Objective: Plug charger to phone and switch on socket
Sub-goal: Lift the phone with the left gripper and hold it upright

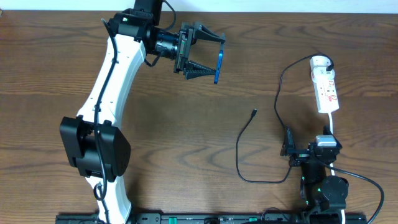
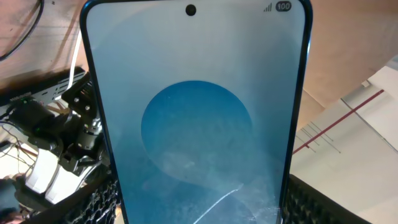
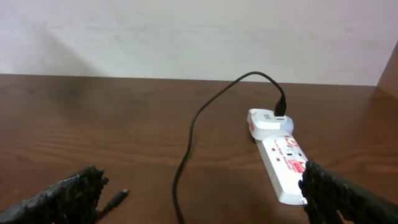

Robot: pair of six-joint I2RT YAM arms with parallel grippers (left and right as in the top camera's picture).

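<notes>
**Right arm nearest the loose connector; left arm holding the phone up**

Left gripper (image 1: 210, 56) is clamping the phone (image 2: 196, 124) across its width, lifted off the table (image 1: 62, 50) at the far middle. The screen is facing back at the wrist camera. Overhead is showing only a blue edge, so the phone is probably standing roughly upright.

Right gripper (image 3: 202, 177) is sitting near the front right with jaws spread wide, carrying nothing.

The charger (image 3: 189, 134) is lying on the table. Its connector tip (image 1: 254, 113) is resting loose just ahead and left of the right gripper, long axis pointing away from the robot, slightly slanted. The right arm is clearly nearer to it; the phone is well apart.

My read: the pick is falling to the right arm, reaching forward-left with jaws across the tip's axis.

The cable's other end is sitting plugged into the rounded far end of the socket (image 1: 326, 87), which is lying front-to-back, ahead and right of the right gripper.

Writing: only the battery figure "100" (image 2: 283, 7) is reading clearly. The socket's red marks (image 3: 289, 152) are too small to read, and no brand is showing.
</notes>
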